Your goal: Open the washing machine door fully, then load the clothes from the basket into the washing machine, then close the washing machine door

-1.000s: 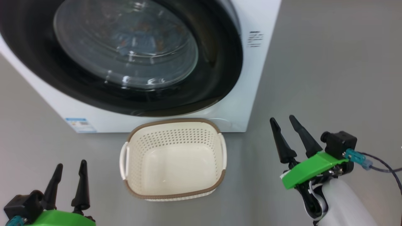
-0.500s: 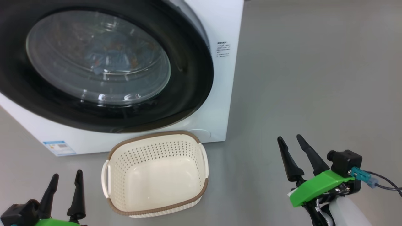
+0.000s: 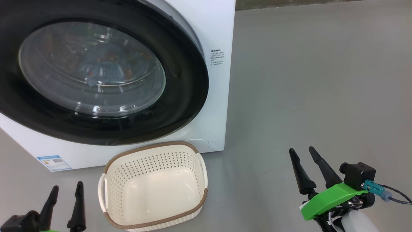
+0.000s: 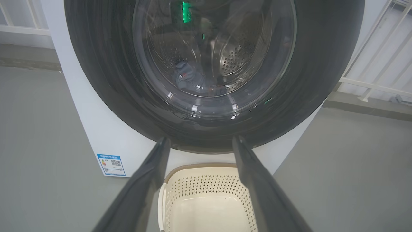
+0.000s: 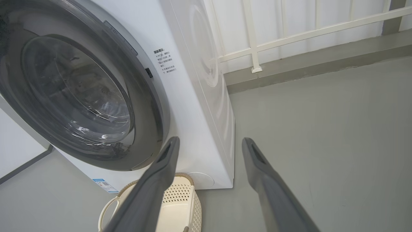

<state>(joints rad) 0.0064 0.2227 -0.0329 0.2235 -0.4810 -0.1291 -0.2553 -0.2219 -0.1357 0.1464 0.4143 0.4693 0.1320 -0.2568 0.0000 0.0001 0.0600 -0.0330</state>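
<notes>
Black door [image 3: 185, 96] shut, clothes [image 3: 96, 66] behind it, basket [image 3: 151, 146] near; my left gripper [image 3: 68, 185] and right gripper [image 3: 301, 149] fingers gape wide, holding nothing.

Looks like a bare laundry corner tbh: white washing machine [image 3: 219, 96] on a plain grey floor [image 3: 305, 80], basket [image 3: 151, 161] in front, white railing [image 5: 322, 33] behind
</notes>
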